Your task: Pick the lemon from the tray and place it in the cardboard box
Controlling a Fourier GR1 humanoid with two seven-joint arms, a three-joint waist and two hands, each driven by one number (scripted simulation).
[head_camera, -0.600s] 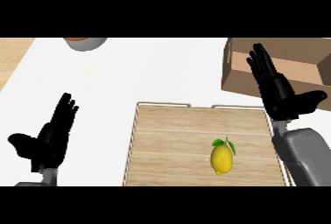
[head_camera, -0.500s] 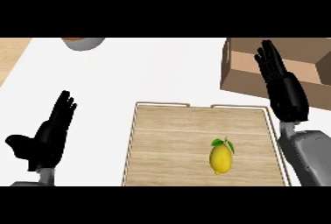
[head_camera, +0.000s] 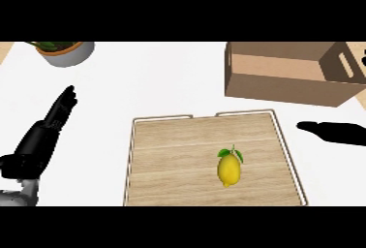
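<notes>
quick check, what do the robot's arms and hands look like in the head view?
The left hand is matte black, with long slim fingers and a thumb, on a grey forearm whose rounded end shows at the lower left edge. The right hand shows only as a flat black shape; its forearm is out of view. No cables, markings or sleeves show.

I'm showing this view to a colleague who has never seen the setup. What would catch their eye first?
Probably the yellow lemon with its green leaf, lying alone on the right part of the wooden tray. Next, the open cardboard box at the upper right, beyond the tray. The black left hand stands open at the left edge, and the right hand shows dark at the right, beside the tray.
</notes>
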